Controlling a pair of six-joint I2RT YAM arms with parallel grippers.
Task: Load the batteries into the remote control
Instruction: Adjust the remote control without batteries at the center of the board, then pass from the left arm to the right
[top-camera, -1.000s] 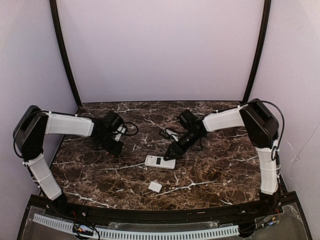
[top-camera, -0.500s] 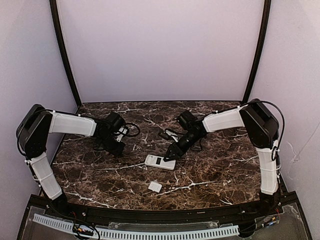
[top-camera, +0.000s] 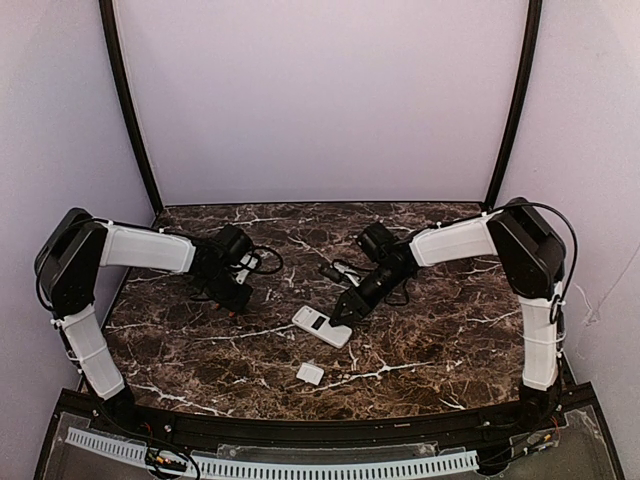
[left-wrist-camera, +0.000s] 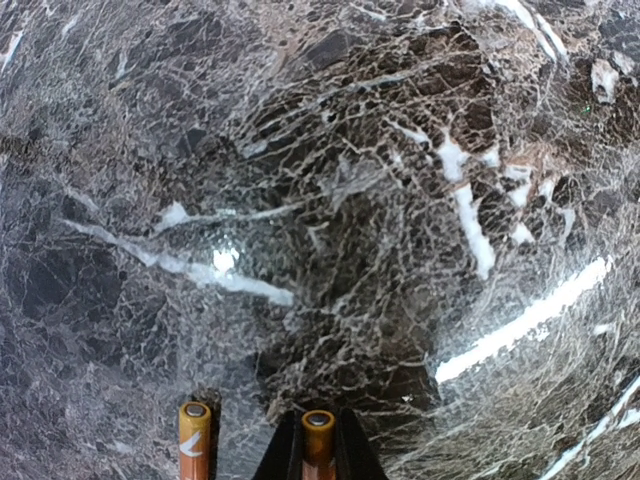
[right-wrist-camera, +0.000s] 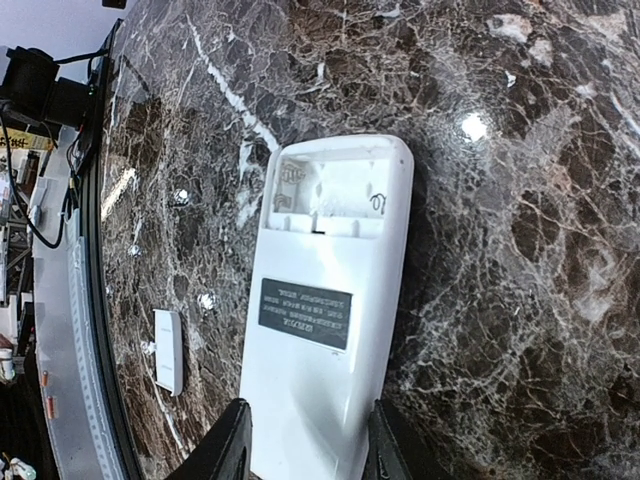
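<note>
Batteries (left-wrist-camera: 318, 450): two slim orange cylindrical cells appear at the bottom edge of my left wrist view, side by side but not touching, on the dark marble-patterned table (left-wrist-camera: 330, 200). The first battery (left-wrist-camera: 318, 455) sits between the fingers of the left gripper (left-wrist-camera: 318, 425), whose jaws press against both its sides; I read this as a grip. The second battery (left-wrist-camera: 194, 445) lies free just to its left. Apart from them, near the table centre, the flat rectangular white plastic remote control (right-wrist-camera: 325, 380) lies back-up, with its open battery recess (right-wrist-camera: 330, 190) at the far end and a dark label (right-wrist-camera: 305, 313) at mid-body. The right gripper (right-wrist-camera: 305, 455) is open around the remote control's near end, one finger by each long edge. A small flat white square cover (right-wrist-camera: 168, 350) lies on the table near the remote control, clear of it.
</note>
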